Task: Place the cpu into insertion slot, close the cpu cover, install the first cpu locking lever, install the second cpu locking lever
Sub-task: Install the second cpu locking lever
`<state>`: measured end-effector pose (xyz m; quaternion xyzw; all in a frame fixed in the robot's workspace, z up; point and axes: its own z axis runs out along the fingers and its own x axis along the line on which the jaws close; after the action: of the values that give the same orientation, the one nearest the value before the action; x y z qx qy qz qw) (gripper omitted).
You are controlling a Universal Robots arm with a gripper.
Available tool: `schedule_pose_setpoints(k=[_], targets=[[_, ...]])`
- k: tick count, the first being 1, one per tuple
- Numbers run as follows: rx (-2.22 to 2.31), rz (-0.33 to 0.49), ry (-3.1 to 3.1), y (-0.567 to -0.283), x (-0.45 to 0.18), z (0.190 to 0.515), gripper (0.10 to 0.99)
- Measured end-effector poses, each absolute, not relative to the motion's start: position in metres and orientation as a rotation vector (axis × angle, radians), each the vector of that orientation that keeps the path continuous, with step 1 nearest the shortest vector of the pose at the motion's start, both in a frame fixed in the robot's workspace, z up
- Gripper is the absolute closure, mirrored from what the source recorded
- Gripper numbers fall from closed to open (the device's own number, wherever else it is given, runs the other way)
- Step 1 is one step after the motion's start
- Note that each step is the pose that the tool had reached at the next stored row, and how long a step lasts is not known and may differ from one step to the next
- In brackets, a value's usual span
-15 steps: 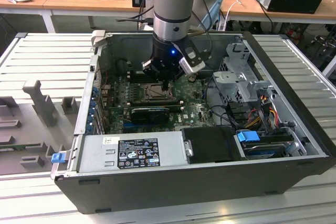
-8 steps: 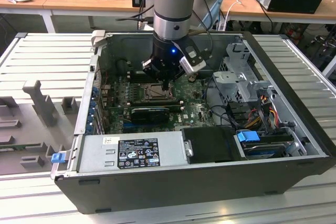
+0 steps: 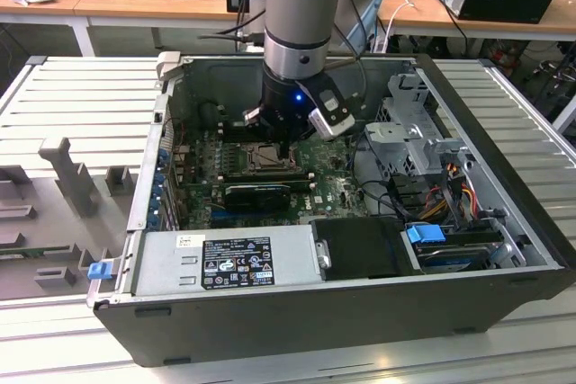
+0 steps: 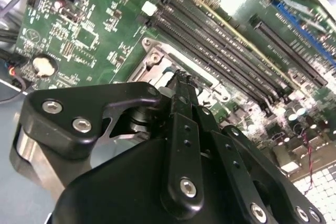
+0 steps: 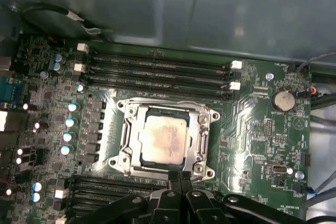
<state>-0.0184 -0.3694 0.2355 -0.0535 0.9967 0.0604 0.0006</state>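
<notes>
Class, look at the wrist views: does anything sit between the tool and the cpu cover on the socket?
Nothing visible does. The tool is right at the edge of the cpu cover, which lies flat around the cpu.

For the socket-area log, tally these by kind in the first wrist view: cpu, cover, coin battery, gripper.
cpu: 1
cover: 1
coin battery: 1
gripper: 1
Total: 4
</notes>
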Motion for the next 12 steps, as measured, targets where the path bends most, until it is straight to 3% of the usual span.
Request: schedule_pose_setpoints(k=[12], targets=[[-0.169, 0.235, 3.126, -0.381, -0.04, 0.222, 0.98]])
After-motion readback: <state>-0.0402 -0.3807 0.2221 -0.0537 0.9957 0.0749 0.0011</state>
